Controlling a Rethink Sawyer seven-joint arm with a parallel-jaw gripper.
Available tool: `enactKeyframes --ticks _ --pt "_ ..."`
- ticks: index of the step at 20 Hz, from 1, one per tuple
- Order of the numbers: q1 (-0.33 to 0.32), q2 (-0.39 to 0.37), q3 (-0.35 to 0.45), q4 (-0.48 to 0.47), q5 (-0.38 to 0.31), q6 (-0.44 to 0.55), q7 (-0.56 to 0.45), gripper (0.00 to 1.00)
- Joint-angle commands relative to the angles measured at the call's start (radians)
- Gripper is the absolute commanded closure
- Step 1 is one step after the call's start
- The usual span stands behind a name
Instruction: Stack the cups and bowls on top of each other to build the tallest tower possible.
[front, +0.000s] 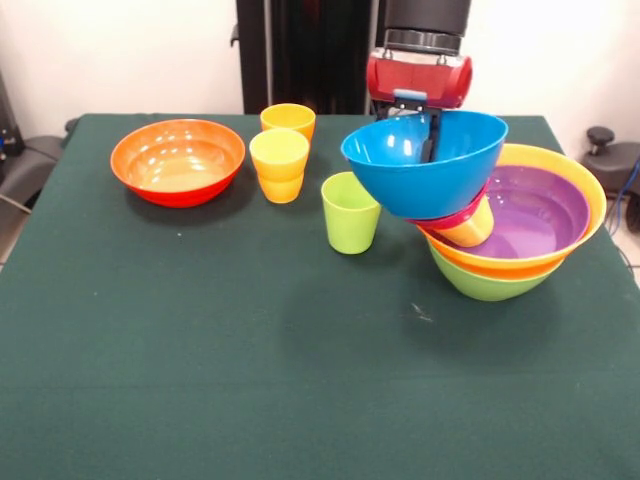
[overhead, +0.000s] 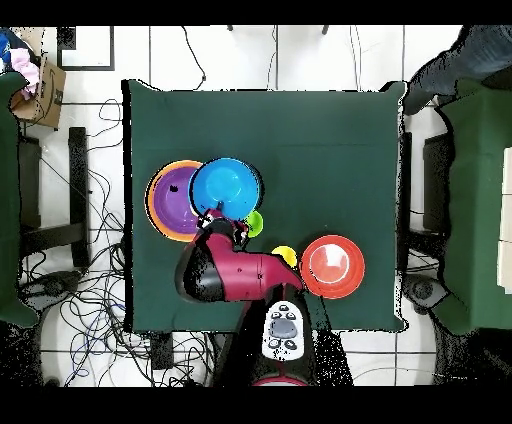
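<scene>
Green cloth all round, and your gripper (front: 430, 135) is clamped on the blue bowl's (front: 425, 150) far rim, holding it tilted over the tower (front: 520, 235). It leans on the magenta bowl (front: 455, 216) and a cup (front: 470, 228) inside the purple bowl (front: 535, 210). Level it and centre it over the purple bowl before you release.

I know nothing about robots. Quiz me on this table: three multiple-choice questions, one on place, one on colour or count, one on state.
1. Where is the red-orange bowl?
A. alone on the cloth
B. in the stack
C. upside down on a cup

2. What colour is the bowl the gripper reaches into?
A. purple
B. blue
C. green

3. How does the blue bowl sit?
A. level
B. tilted
C. upside down

Answers: 1 A, it stands apart from the stack; 2 B, the gripper dips inside its rim; 3 B, its opening leans to one side.
</scene>
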Motion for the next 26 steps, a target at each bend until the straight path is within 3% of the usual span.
enactKeyframes --ticks 1,9,10,14,26 --pt "-0.012 0.015 0.157 0.078 0.019 0.198 0.085 0.00" --pt "0.058 -0.002 0.116 0.072 0.060 0.209 0.110 0.00" --pt "0.065 -0.002 0.109 0.070 0.064 0.206 0.112 1.00" --pt "0.090 0.006 0.076 0.061 0.071 0.184 0.115 1.00" --pt "0.063 0.002 0.124 0.088 0.114 0.214 0.123 1.00"
